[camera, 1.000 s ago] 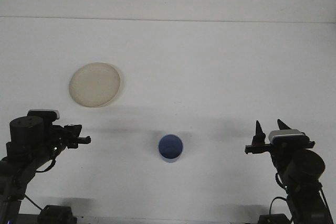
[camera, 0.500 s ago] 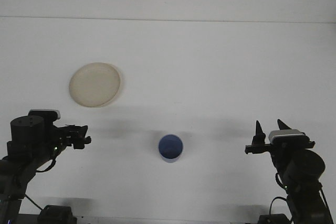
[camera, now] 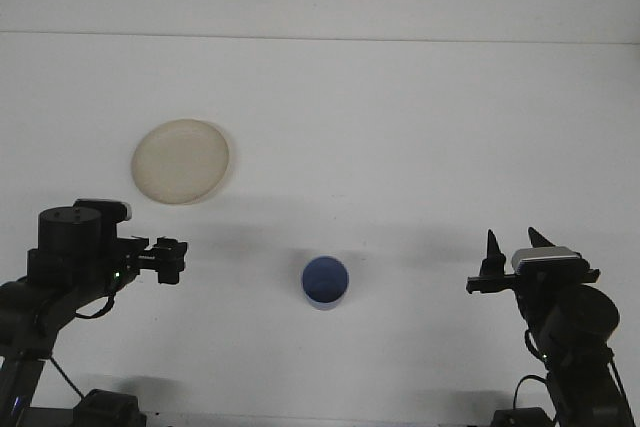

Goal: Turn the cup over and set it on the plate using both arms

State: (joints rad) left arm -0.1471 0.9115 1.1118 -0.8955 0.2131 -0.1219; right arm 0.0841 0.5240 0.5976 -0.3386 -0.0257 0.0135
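A blue cup (camera: 325,281) stands on the white table near the front centre, seen from above. A round beige plate (camera: 180,161) lies at the left, farther back. My left gripper (camera: 177,260) hovers left of the cup, below the plate, pointing right; the fingers are too small to read. My right gripper (camera: 515,245) is at the right, well clear of the cup, its two dark fingertips (camera: 491,244) pointing up and spread apart with nothing between them.
The white table (camera: 400,147) runs back to a pale wall. The dark arm bases (camera: 570,347) sit at both front corners.
My left arm has moved right, toward the cup. The right arm, cup and plate have stayed where they were.
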